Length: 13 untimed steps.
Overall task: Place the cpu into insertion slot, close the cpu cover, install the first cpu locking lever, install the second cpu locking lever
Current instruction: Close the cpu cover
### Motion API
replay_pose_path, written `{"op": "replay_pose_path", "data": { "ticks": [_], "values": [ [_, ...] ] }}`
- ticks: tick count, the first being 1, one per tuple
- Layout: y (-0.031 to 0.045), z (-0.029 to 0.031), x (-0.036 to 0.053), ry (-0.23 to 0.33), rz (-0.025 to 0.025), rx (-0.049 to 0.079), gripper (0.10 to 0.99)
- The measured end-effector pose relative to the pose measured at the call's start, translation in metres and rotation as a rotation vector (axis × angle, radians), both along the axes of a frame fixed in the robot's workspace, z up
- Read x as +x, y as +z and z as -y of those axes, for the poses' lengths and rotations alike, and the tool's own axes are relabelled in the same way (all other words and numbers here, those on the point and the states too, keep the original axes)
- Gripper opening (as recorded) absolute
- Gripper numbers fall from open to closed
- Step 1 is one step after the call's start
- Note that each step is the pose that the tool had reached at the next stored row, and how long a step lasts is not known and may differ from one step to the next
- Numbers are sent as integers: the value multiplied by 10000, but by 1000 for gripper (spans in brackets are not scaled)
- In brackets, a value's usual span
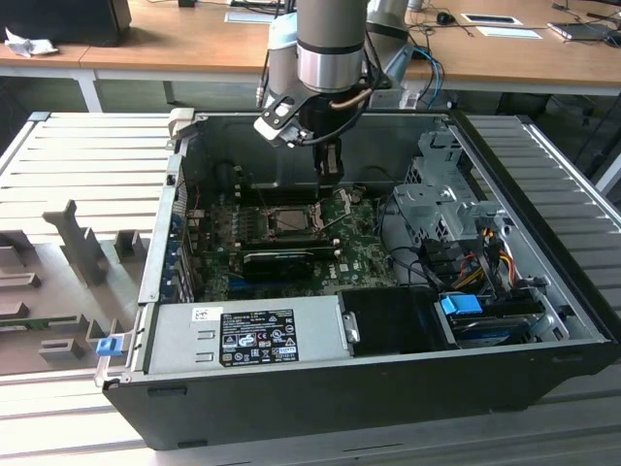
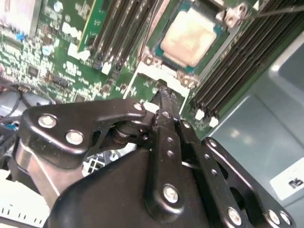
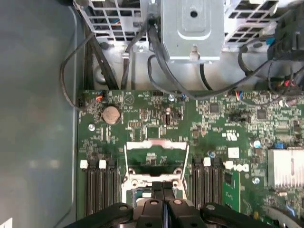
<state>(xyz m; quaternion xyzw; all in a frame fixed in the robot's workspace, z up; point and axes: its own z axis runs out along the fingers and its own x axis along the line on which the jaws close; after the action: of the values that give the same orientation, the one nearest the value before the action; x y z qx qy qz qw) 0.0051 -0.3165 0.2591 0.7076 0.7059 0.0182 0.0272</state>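
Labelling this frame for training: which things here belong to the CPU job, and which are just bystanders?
Job: cpu, seated in the insertion slot; cpu cover, open; claw, shut beside it.
Bystanders: power-supply box; coin cell; drive cage; heatsink.

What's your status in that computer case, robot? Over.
Claw shut, holding nothing. Chip already seated. Metal lid open, just ahead of the claw tip. Nothing seen between them.

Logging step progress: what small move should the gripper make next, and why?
Probably push the cpu cover down over the cpu: the chip sits in the insertion slot, the cover looks raised, and the gripper is shut just beside it.
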Motion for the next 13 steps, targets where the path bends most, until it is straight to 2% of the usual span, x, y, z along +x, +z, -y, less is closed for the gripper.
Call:
{"op": "replay_pose_path", "data": {
  "ticks": [2,3,5,8,13],
  "values": [
    [-1,-1,73,32,-34,171,106],
    [-6,-1,119,44,-59,184,106],
    [-12,0,172,71,-84,179,106],
    [-18,-1,225,133,-85,177,106],
    [-26,-1,292,141,-85,104,106]
  ]
}}
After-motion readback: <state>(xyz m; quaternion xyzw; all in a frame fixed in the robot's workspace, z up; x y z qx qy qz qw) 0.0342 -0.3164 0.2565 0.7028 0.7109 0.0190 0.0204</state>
